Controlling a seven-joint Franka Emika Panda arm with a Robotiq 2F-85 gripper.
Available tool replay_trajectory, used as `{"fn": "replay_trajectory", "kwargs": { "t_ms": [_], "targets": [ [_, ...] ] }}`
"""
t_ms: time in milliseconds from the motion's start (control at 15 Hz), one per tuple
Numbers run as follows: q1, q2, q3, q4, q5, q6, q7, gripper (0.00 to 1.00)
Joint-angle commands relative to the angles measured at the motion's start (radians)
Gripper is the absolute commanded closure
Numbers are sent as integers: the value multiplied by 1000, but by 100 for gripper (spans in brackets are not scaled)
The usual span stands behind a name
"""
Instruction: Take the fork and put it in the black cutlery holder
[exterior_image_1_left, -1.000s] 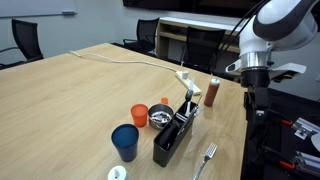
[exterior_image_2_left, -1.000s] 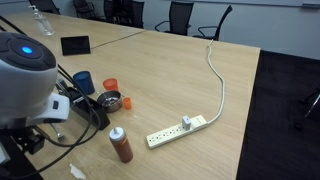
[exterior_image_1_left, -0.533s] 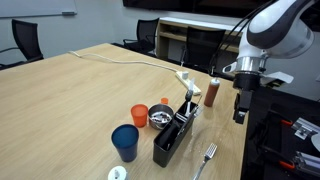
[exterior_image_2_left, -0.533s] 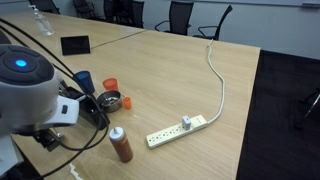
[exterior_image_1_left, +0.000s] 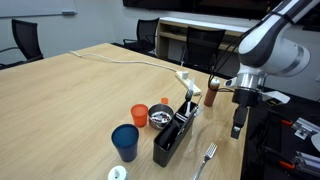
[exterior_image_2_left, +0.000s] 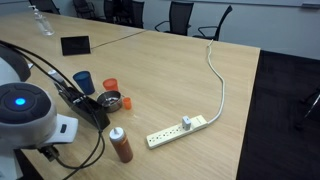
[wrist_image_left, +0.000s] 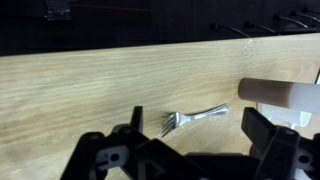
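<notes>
Blue cup at left on the tabletop, black cutlery holder beside it, fork lying flat just right of the holder near the tabletop edge, gripper raised farther right, spread wide, empty.

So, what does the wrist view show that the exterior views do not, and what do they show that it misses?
Only the wrist view: the tines of the fork up close, the gripper with its jaws wide apart, and a bottle, brown at the base and white above, up close.

Only the exterior views: the black cutlery holder in full, blue cup, orange cup, metal cup, brown bottle and power strip.

Shared: the fork lying on the wooden table, apart from the holder.
</notes>
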Motion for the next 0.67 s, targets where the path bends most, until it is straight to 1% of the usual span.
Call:
{"fn": "replay_trajectory", "kwargs": {
  "t_ms": [0, 200, 600],
  "targets": [
    [-20, 66, 21, 34, 84, 12, -82, 0],
    [-21, 122, 19, 73, 108, 5, -110, 0],
    [-15, 222, 25, 165, 104, 3, -110, 0]
  ]
}}
